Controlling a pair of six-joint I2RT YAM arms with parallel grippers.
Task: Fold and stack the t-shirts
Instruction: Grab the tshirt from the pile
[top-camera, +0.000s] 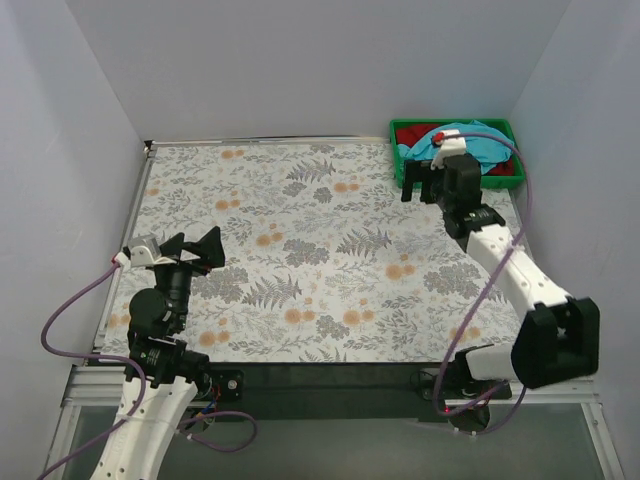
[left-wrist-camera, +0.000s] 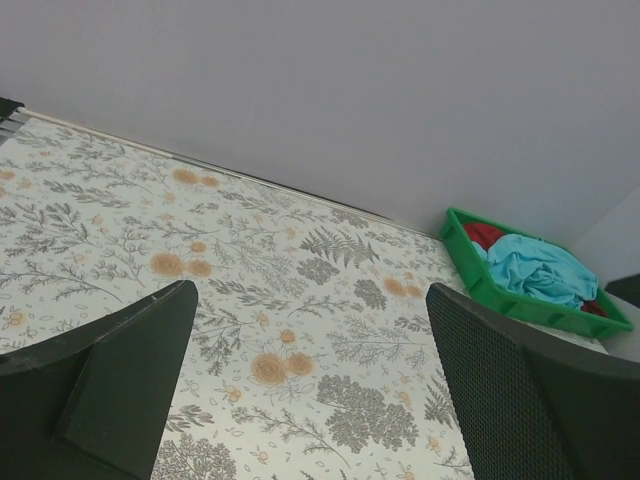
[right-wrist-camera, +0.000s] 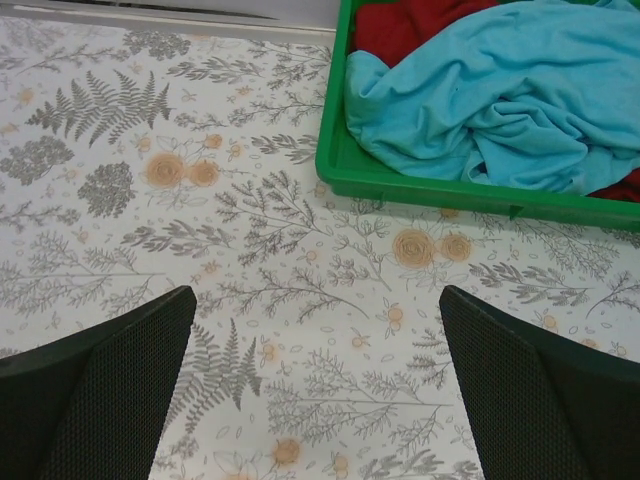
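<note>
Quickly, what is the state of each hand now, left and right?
The left hand: open, holding nothing.
The right hand: open, holding nothing.

Here's the table, covered edge to edge by a patterned cloth: grey ferns and leafy sprigs on a pale ground, with small orange blossoms scattered in pairs and clusters. Over in the far right corner sits a green plastic tray, flat on the cloth, close to both the back wall and the right-hand wall. From the right wrist view its near rim runs bright and glossy just above a pair of orange blossoms. The walls are plain and pale, closing in three sides. Along the left edge of the table runs a metal rail, and a dark strip borders the near edge.
</note>
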